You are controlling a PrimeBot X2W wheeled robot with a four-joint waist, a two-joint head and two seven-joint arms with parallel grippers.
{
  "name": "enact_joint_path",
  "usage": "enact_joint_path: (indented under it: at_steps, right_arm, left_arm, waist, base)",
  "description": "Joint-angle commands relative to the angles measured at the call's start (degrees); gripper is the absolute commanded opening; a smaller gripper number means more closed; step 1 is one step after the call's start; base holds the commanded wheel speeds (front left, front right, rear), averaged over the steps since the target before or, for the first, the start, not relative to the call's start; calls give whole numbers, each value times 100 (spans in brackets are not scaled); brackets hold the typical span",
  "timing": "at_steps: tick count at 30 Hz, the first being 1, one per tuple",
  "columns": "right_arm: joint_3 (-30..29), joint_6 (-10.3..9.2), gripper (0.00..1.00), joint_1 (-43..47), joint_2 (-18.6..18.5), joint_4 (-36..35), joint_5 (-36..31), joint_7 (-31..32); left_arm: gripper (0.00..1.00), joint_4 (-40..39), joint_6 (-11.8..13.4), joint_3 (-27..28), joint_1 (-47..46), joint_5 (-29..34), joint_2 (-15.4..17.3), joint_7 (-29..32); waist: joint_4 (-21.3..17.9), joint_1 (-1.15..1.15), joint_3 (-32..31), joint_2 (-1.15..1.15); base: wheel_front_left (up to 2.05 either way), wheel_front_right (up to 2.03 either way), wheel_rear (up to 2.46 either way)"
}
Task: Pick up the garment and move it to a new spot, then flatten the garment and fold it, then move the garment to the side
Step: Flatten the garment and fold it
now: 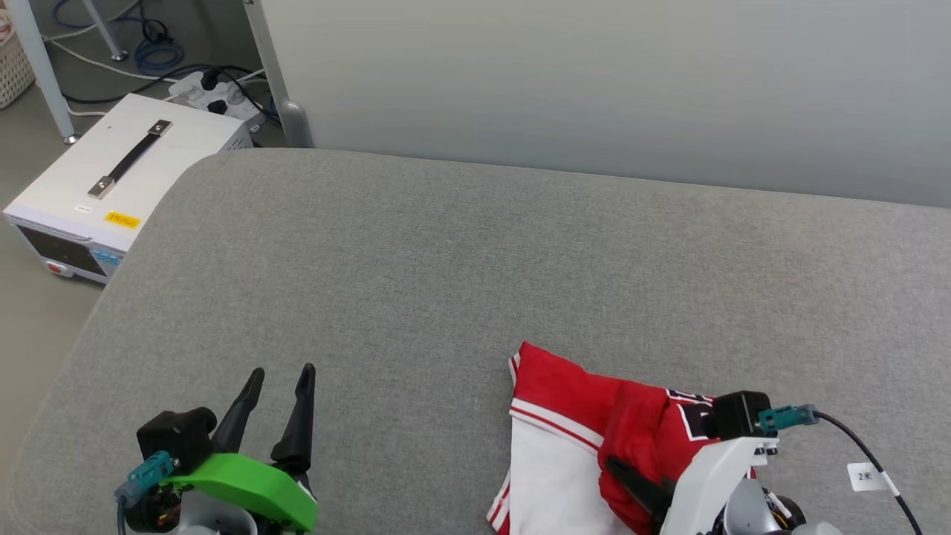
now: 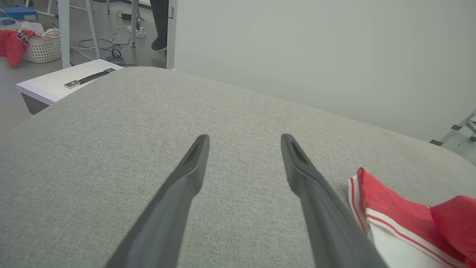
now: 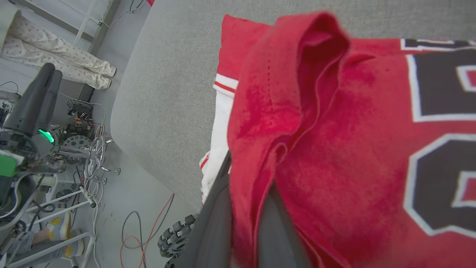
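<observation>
At the near right edge of the grey woven-cloth surface (image 1: 446, 260) with rounded corners lies the garment (image 1: 565, 401), a red jersey-style T-shirt with white sleeve panels and red-and-white striped trim. The right gripper (image 1: 618, 469) is clenched on it: in the right wrist view its two dark fingers (image 3: 219, 223) rise from below and pinch a raised ridge of red knit between them, with the fingertips buried in the cloth. The left gripper (image 1: 282, 371) hovers over bare surface with its jaws released and spread wide, holding nothing. From that gripper the garment lies well apart to the right; the left wrist view shows only a striped corner of the shirt (image 2: 386, 208) at lower right. The right arm is therefore the nearer one and the one engaged. The shirt is mostly flat and partly folded: a white panel faces left, a folded red mass sits at centre, and black, white-outlined lettering (image 3: 442, 85) faces up beside the grip. Its visible spread runs roughly left to right along the near edge, though the folding hides the true long axis.
</observation>
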Motion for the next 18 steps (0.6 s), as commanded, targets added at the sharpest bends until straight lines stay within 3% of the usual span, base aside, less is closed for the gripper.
enact_joint_path:
  at_steps: [1, 7, 8, 9, 18]
  right_arm:
    - [73, -3, 0, -153, -7, 110, 109, -159]
    - [369, -3, 0, -419, -7, 639, 279, -664]
    - [396, -3, 29, -457, -7, 728, 262, -726]
    - [413, -3, 100, -500, -7, 850, 222, -796]
    - [1066, -3, 100, -633, -6, 986, 590, -939]
  left_arm:
    - [100, 15, -17, -12, 25, 36, -1, -20]
    - [100, -32, -7, -55, 9, 39, -3, -4]
    - [100, -29, -8, -61, 7, 39, -2, -3]
    - [100, -22, -8, -66, 3, 37, -2, -1]
    - [100, 15, 23, -102, 58, 33, 39, 26]
  waist:
    - [26, 0, -11, 0]
    - [74, 0, 42, 0]
    - [78, 0, 44, 0]
    - [83, 0, 43, 0]
    - [27, 0, -137, 0]
  base:
    - [0, 0, 0]
    - [0, 0, 0]
    - [0, 0, 0]
    - [0, 0, 0]
    - [0, 0, 0]
